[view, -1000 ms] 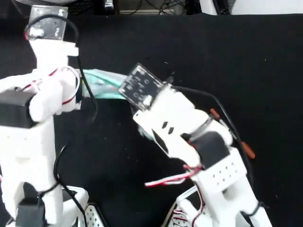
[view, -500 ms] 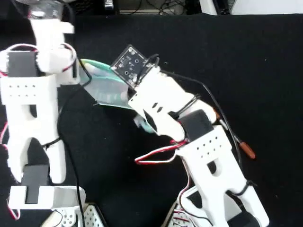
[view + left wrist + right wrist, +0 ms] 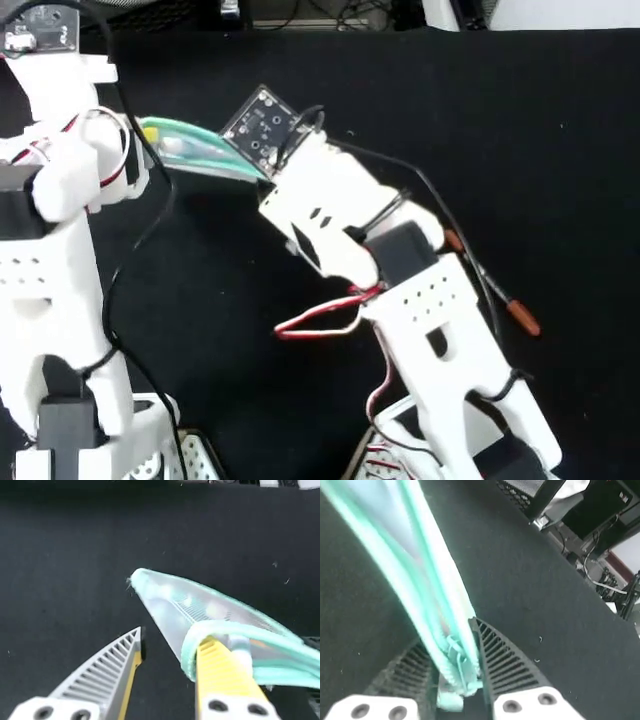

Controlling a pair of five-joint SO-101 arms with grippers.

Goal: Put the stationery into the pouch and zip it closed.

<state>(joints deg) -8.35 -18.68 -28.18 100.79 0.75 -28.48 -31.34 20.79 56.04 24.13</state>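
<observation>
Currently, one pouch (image 3: 190,150) spans lengthwise between two grippers.
Right gripper (image 3: 449,632) pinches its zipper end; left gripper (image 3: 172,637) spread, one finger under its rim.

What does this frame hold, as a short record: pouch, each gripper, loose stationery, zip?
pouch: translucent pouch with teal zip trim, spanning between the two grippers
left arm: left gripper open; the pouch's teal edge loops over its yellow finger, grey finger apart
right arm: right gripper shut on the pouch's zip end
loose stationery: orange-tipped pen-like item on the black table beside the right arm, outside the pouch
zip: cannot tell how far closed
</observation>
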